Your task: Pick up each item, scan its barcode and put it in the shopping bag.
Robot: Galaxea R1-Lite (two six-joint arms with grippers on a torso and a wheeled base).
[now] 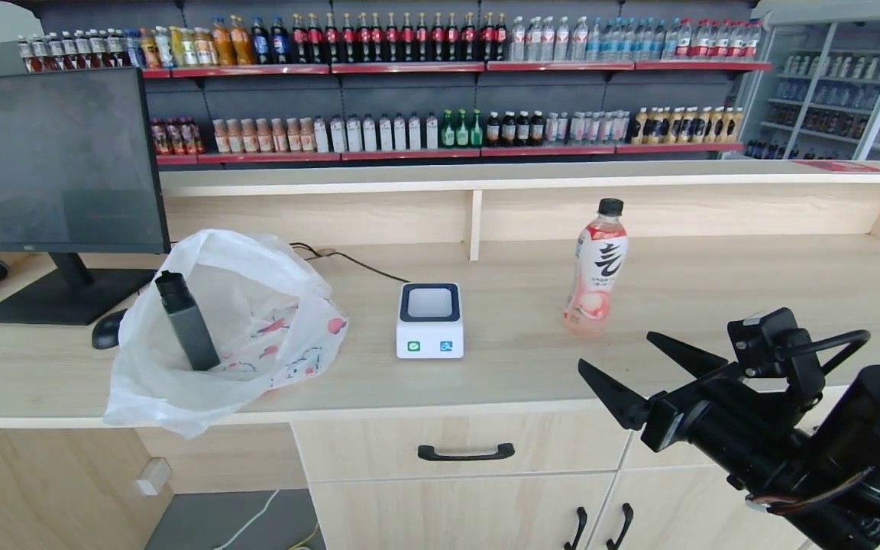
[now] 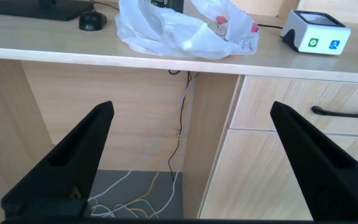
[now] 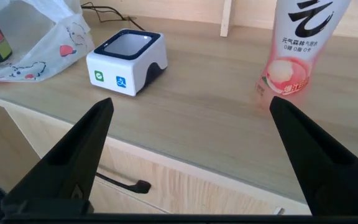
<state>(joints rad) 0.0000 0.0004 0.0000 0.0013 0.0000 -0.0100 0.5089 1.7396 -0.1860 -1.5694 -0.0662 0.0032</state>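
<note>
Right pincer (image 1: 616, 350) gapes empty near the tall bottle (image 1: 595, 267); a glancing finger could topple it. Left pincer (image 2: 191, 109), also wide open, hangs in front of the table (image 1: 516, 374).

The bottle (image 1: 595, 267) is pale pink, with a black cap and a white band with a bold black brushstroke. The shopping bag (image 1: 287, 305) is milky white with small red prints, the item (image 1: 188, 325) in it dark grey. The scanner (image 1: 429, 321) is white, navy-rimmed; my right gripper (image 1: 616, 351) is black.
</note>
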